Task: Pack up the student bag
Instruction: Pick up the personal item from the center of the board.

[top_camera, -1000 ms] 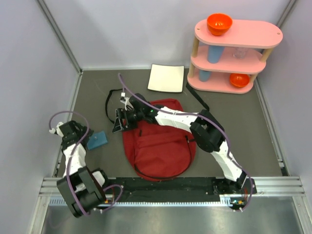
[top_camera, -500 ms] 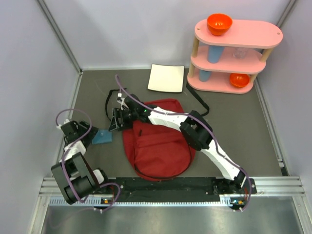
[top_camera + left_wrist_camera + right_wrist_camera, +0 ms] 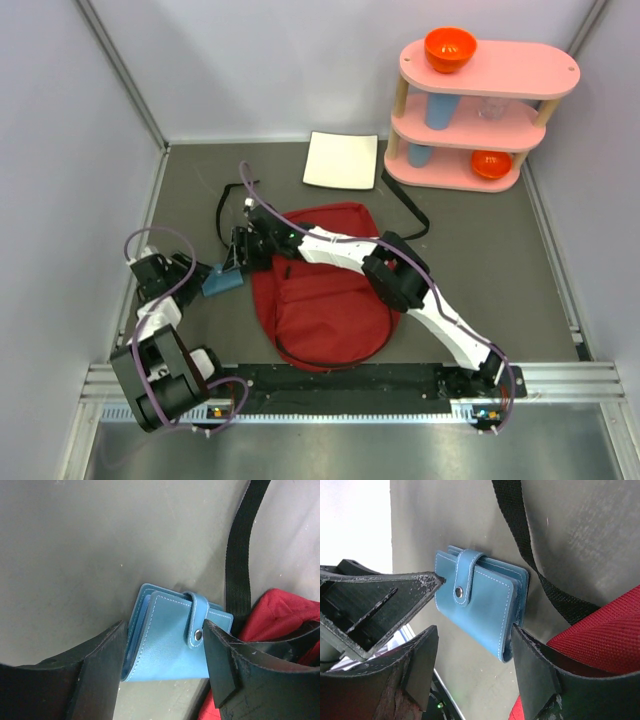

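Together, left hand (image 3: pixel 164 650) and right hand (image 3: pixel 472 640), both half-open, straddle blue wallet (image 3: pixel 222 282) by student bag (image 3: pixel 320 312).

What we cannot make out around the wallet

In the left wrist view the left end effector (image 3: pixel 164 630) hides part of the blue wallet (image 3: pixel 160 655) behind its fingers, and we cannot tell whether they press it; the student bag (image 3: pixel 280 615) is cut off at the lower right edge. In the right wrist view one finger of the right end effector (image 3: pixel 474 630) meets the wallet's lower corner, where contact is likewise unclear, and the black strap (image 3: pixel 512 520) runs off the top edge. From above the wallet is small and half covered by both end effectors, while the right arm (image 3: pixel 340 248) lies across the bag's upper part and hides it.
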Available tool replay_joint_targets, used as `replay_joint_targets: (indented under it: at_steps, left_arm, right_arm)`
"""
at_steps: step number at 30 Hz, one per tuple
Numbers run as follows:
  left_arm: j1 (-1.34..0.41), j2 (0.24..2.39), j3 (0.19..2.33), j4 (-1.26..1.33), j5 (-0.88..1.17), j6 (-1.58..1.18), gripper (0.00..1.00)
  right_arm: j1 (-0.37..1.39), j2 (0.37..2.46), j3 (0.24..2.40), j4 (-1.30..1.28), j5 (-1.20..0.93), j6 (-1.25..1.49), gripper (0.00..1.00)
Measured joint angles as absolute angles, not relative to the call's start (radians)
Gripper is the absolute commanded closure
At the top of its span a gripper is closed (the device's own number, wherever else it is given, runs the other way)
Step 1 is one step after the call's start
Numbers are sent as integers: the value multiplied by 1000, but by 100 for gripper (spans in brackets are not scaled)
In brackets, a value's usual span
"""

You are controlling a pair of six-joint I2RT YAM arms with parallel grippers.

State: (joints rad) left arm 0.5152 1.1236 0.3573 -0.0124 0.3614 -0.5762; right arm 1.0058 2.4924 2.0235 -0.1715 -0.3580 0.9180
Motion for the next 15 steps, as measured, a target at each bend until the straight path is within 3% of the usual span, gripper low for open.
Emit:
replay_joint_targets:
  at_steps: [2,5,15]
  left_arm:
    - [515,1113,349,-15,371,-576,33]
    - [515,1106,344,-17,382,-576,33]
    - [517,1100,332,-2,408,-569,33]
  right_arm:
    - [1008,2496,2024,-172,-353,933,45]
    - [1009,2498,2019,-171,-349,944,58]
    - [1001,2496,1941,-89,-390,946,77]
